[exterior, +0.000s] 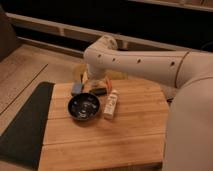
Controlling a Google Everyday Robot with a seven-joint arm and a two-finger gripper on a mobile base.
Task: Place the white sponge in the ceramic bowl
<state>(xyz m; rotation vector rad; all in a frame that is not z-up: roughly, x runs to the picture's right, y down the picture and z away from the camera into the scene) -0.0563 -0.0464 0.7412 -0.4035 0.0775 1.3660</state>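
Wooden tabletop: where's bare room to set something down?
Free: near half of the wooden tabletop, camera-side of the dark ceramic bowl; also right of the white oblong sponge. Crowded: back-left, where the tool hangs by the bowl and a blue-grey block.
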